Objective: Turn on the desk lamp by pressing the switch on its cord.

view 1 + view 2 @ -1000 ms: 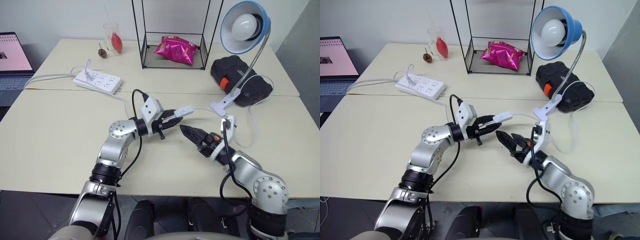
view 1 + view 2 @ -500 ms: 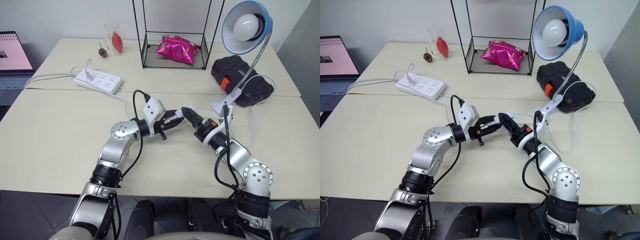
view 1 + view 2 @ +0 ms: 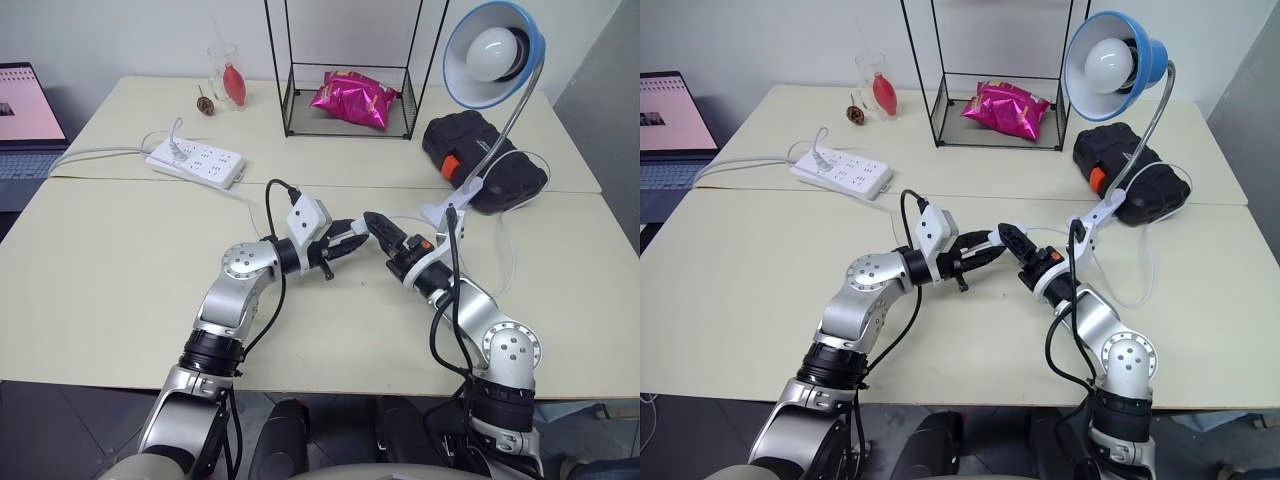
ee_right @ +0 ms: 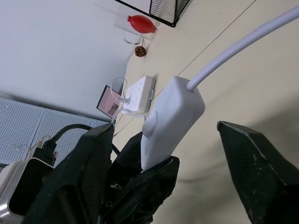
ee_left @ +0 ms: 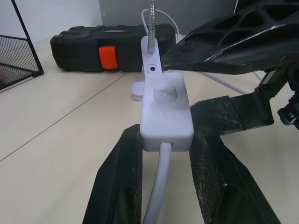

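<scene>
Switch (image 5: 166, 109) clamped in left fingers (image 3: 352, 234); right fingers (image 3: 378, 223), half-open and empty, have closed in from 4 o'clock, straddling its button, so pressing looks imminent.

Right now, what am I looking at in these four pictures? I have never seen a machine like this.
It is a humanoid robot with two metal arms, each ending in a two-fingered gripper. The two wide pictures come from cameras in its head, looking down over a table. The two close-ups come from a camera on each wrist.

The left gripper is shut on the switch, a small white block on the cord of the desk lamp. The right gripper has its jaws apart on either side of that switch. The bulb looks unlit.

On the table lie a power strip, a black case, a wire rack holding a pink snack bag, and a glass.
</scene>
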